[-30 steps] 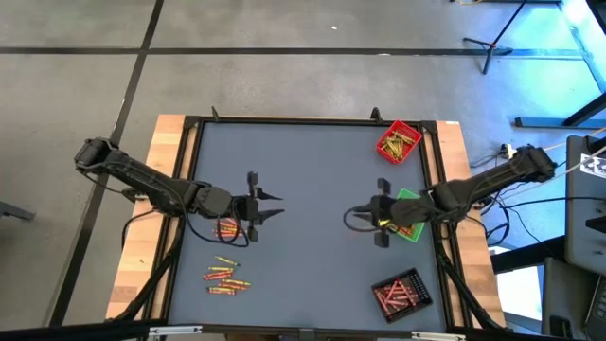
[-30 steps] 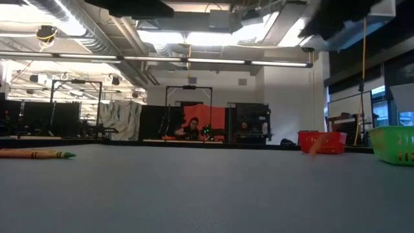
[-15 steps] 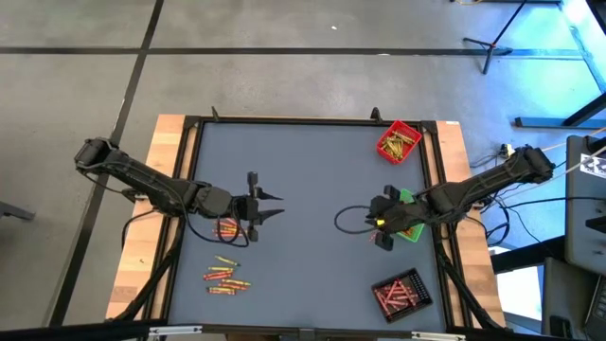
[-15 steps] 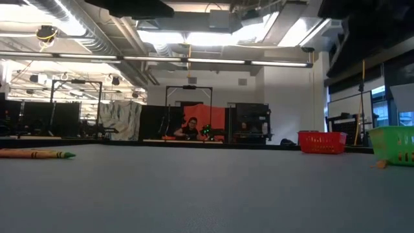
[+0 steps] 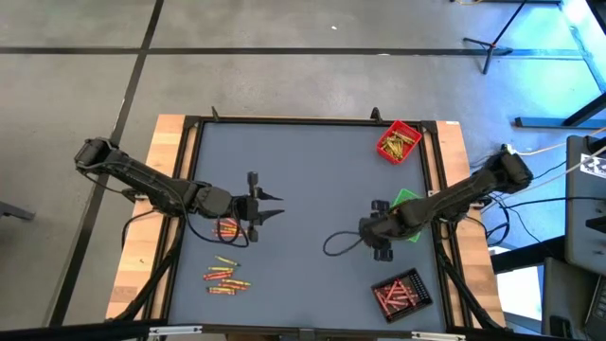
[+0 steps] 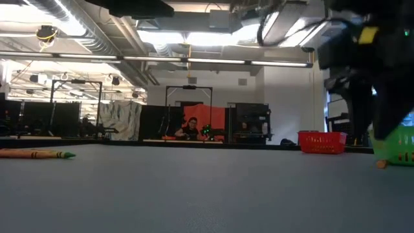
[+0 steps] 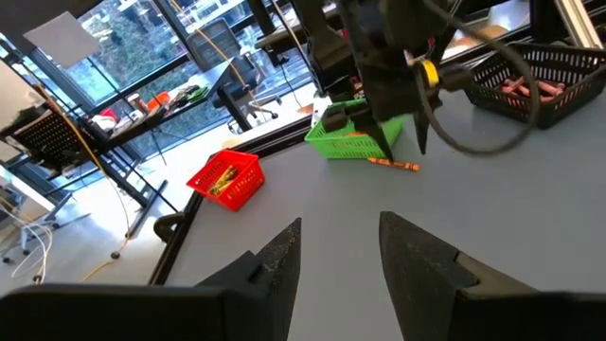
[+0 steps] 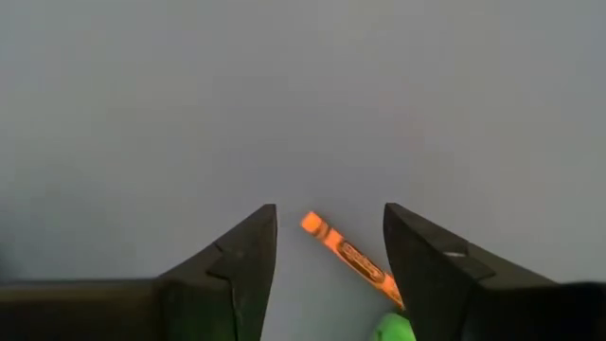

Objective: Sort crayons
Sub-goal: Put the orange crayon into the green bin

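An orange crayon (image 8: 347,252) lies flat on the grey table, just off the green tray (image 5: 408,198); it also shows in the left wrist view (image 7: 393,164). My right gripper (image 8: 329,227) points down over it, open, one finger on either side and above it, touching nothing. In the high view my right gripper (image 5: 382,230) is beside the green tray. My left gripper (image 5: 275,206) hovers open left of centre. More crayons (image 5: 226,274) lie loose near the table's near-left corner, and a few (image 5: 227,227) under the left arm.
A red tray (image 5: 399,141) with yellowish crayons stands at the far right. A black tray (image 5: 401,292) with red crayons stands at the near right. The middle of the table (image 5: 312,189) is bare grey. A person shows far behind in the low view.
My right gripper has come down toward the table and tipped to point downward, shifting a little toward the table's near edge. An orange crayon, a blur in the air a second ago, now lies on the table beside the green tray.
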{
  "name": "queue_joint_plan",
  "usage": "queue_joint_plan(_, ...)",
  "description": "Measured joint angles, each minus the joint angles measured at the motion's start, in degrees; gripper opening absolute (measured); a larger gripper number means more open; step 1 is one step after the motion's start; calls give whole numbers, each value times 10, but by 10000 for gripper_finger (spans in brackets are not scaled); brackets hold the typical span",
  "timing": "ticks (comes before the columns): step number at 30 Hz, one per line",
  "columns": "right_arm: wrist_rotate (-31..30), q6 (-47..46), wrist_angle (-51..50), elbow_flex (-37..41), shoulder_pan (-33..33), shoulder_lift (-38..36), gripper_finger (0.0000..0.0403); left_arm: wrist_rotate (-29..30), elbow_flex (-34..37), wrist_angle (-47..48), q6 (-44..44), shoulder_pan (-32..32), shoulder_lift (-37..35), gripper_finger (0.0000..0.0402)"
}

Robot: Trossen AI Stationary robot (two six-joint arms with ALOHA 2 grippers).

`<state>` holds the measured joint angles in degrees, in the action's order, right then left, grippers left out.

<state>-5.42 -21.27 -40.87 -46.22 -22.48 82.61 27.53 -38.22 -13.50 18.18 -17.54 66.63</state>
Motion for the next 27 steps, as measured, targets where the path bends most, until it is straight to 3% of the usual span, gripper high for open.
queue_joint_plan(13, 0, 51, -16, 0, 0, 79, 137, 0, 0, 0, 0, 0, 0, 128)
queue_joint_plan(24, -6, 108, -7, -2, 3, 91, 14, 0, 0, 0, 0, 0, 0, 128)
queue_joint_plan(27, -10, 116, 0, -1, 10, 91, 11, 0, 0, 0, 0, 0, 0, 128)
